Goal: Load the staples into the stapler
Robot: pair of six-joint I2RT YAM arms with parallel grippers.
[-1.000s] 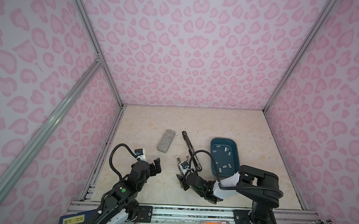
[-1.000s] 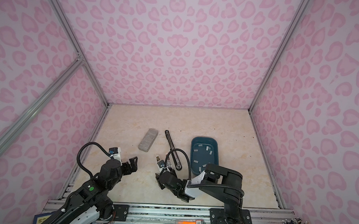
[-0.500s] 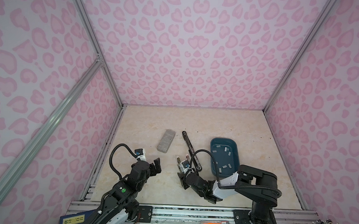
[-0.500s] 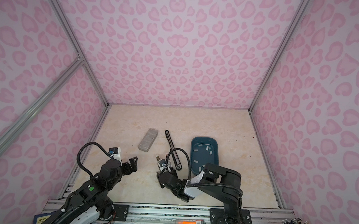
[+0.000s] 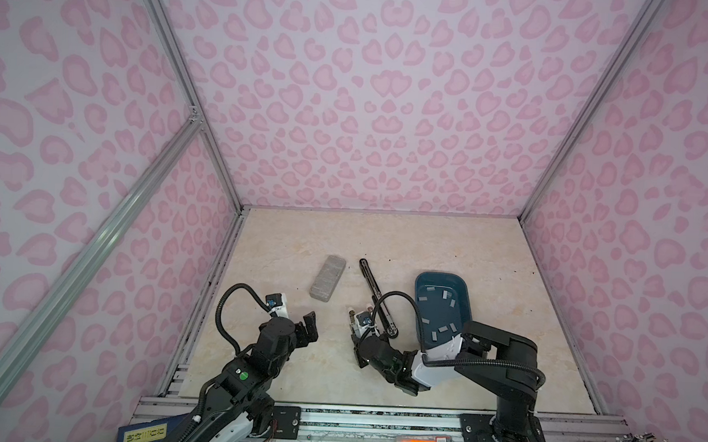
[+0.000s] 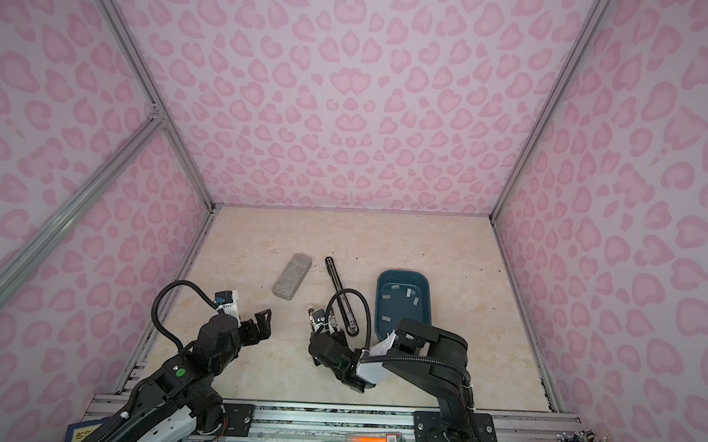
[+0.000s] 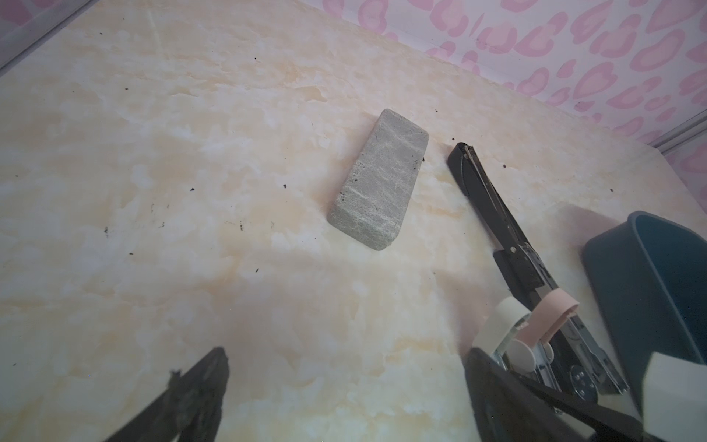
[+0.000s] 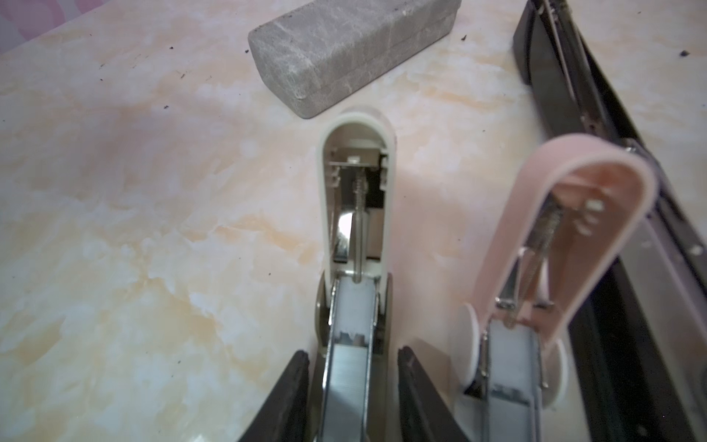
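A long black stapler (image 5: 375,291) lies opened flat on the table, beside a blue tray (image 5: 463,286) that holds several loose staples (image 5: 444,294). In the right wrist view my right gripper (image 8: 354,363) straddles the metal channel of an opened white stapler (image 8: 355,153). A staples strip (image 8: 346,382) lies in that channel. A thin gap shows on each side between the fingers and the channel. An opened pink stapler (image 8: 574,214) lies next to it. My left gripper (image 7: 348,359) is wide open over bare table, holding nothing.
A grey speckled block (image 5: 327,278) lies left of the black stapler. The enclosure's pink patterned walls stand on three sides. The right arm's cable (image 5: 398,299) loops over the black stapler's near end. Bare tabletop stretches behind the block and the tray.
The right gripper's jaws have narrowed around the white stapler's channel. Both arms have stayed almost where they were.
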